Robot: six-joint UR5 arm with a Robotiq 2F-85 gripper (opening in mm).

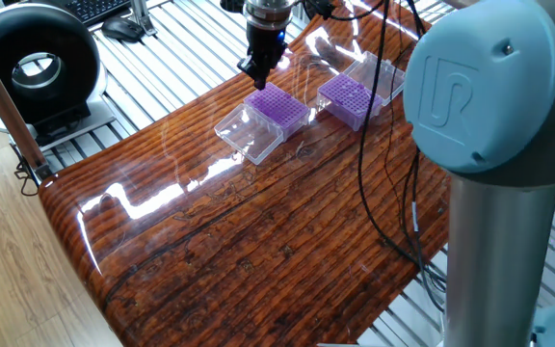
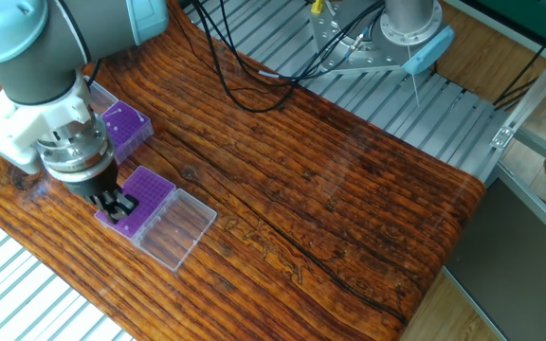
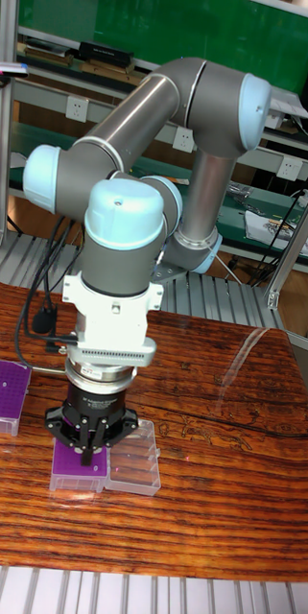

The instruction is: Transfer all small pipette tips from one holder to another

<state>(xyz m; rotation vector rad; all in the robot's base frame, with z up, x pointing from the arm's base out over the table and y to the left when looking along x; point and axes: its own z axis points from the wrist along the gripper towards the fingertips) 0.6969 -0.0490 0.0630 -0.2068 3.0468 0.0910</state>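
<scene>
Two purple boxes stand on the wooden table, each with a clear lid hinged open beside it. The nearer purple box sits directly under my gripper. My fingers point straight down over its edge and look shut; anything tiny between them is too small to see. The other purple box has a purple grid of holes that looks mostly empty. A few pale dots show on its top in the tall view.
Clear lids lie open beside the boxes. Black cables hang across the table's far side. A round black device stands on the slatted bench to the left. The arm's base column fills the near right.
</scene>
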